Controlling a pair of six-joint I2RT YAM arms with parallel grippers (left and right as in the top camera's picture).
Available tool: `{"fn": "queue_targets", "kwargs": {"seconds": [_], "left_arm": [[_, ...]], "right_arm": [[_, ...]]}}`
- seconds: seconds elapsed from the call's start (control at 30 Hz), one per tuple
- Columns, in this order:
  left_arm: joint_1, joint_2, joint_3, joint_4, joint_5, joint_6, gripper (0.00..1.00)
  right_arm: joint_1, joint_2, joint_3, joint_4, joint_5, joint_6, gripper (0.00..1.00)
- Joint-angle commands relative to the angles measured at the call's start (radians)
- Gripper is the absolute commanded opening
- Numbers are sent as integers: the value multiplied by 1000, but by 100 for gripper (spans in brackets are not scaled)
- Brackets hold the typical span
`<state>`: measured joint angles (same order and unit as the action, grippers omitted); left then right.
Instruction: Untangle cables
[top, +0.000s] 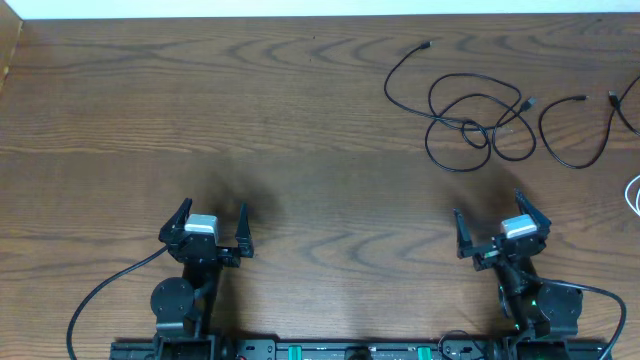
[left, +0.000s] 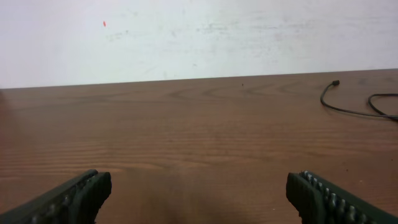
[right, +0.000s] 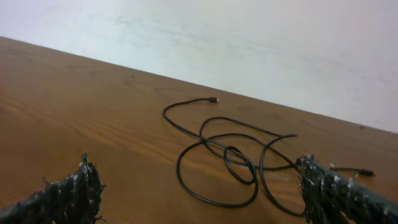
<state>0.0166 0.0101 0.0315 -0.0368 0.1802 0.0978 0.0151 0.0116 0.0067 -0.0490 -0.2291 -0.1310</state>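
Observation:
A tangled black cable (top: 468, 124) lies in loops at the far right of the table, with one plug end (top: 428, 44) toward the back. It also shows in the right wrist view (right: 230, 155), ahead of the fingers. A second black cable (top: 570, 164) curves in a U to its right, and another black cable (top: 626, 112) sits at the right edge. A white cable (top: 634, 195) peeks in at the right edge. My left gripper (top: 213, 212) (left: 199, 193) is open and empty at the front left. My right gripper (top: 495, 222) (right: 199, 190) is open and empty, in front of the tangle.
The brown wooden table (top: 300, 120) ends at a pale wall (left: 199, 37) at the back. A stretch of black cable with its plug (left: 348, 111) shows at the far right of the left wrist view. The arm bases (top: 350, 350) stand along the front edge.

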Motion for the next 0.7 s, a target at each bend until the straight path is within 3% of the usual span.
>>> {"fn": "queue_targets", "kwargs": {"seconds": [0.0, 0.13, 0.67], "left_arm": [[0, -6, -27, -18, 2, -5, 97], [0, -6, -27, -18, 2, -5, 97], [0, -6, -27, -18, 2, -5, 97]], "right_arm": [[-7, -7, -1, -3, 130, 147, 99], [-7, -7, -1, -3, 250, 267, 99], [-7, -6, -1, -23, 256, 272, 99]]}}
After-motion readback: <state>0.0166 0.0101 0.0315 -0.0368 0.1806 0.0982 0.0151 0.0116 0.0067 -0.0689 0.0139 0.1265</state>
